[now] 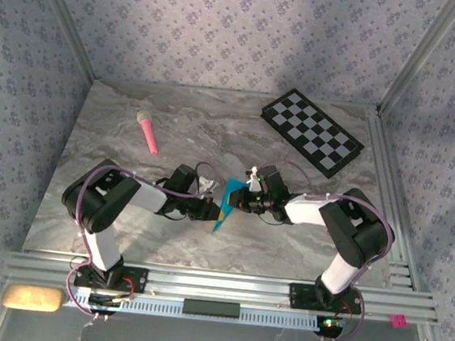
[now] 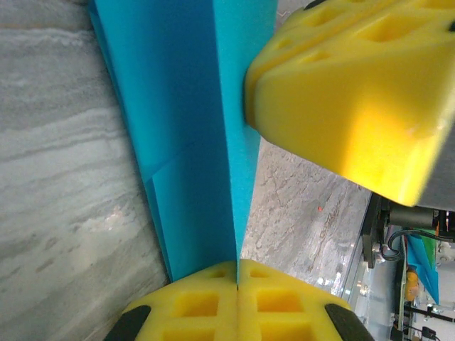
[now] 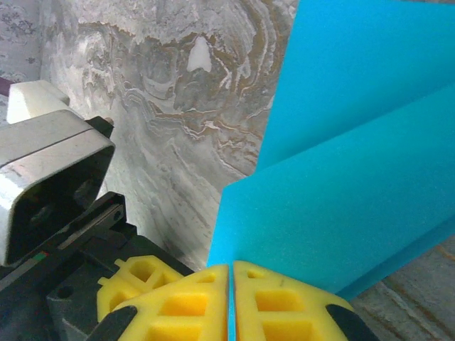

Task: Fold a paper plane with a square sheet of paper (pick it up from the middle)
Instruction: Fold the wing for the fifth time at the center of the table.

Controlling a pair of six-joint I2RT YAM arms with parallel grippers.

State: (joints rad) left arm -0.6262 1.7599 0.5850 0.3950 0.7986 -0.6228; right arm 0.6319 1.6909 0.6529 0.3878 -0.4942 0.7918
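The left gripper (image 2: 237, 283) has its jaws pinched shut on the folded sheet of paper (image 2: 192, 142), and the right gripper (image 3: 231, 283) is still slightly open around it. The sheet spans between them, over the table (image 1: 215, 137). It looks light, limp and easily creased, so it is probably best gripped along the folded edges.

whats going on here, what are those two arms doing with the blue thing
Two robot arms are partway through folding a blue paper into a plane. The left hand is shut on the creased sheet and the right hand is still slightly open around it, near the middle of the marble table. A pink stick and a checkered board lie farther back, apart from both hands.
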